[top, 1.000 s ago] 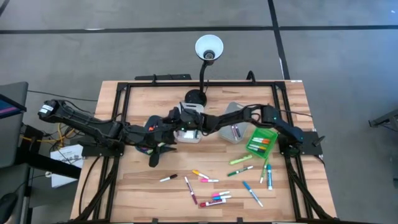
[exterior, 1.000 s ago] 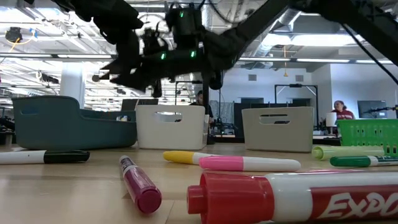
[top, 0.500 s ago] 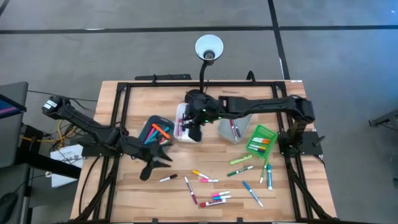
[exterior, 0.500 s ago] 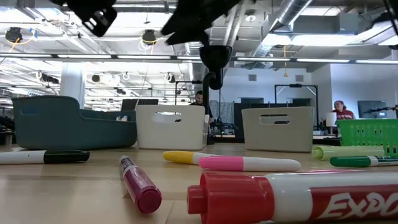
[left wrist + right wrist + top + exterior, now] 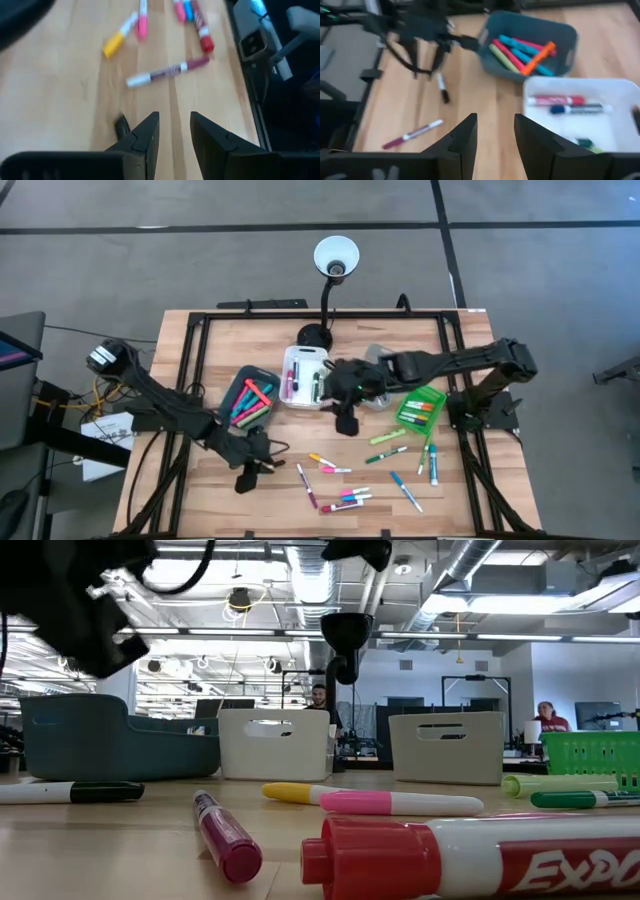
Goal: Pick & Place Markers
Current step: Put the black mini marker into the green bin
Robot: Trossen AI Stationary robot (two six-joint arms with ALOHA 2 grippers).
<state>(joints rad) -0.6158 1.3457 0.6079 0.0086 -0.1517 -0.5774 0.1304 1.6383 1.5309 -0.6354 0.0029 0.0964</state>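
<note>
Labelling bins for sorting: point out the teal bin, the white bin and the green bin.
teal bin [image 5: 236,390]: high view, on its left wall.
white bin [image 5: 303,353]: high view, on its back rim.
green bin [image 5: 436,393]: high view, on its right rim.

Light was even and bright, from ceiling strips [image 5: 500,637] in the far room. Shadows on the table [image 5: 200,480] were faint. Both wrist views were motion-blurred; the nearest marker [image 5: 480,858] was soft.
</note>
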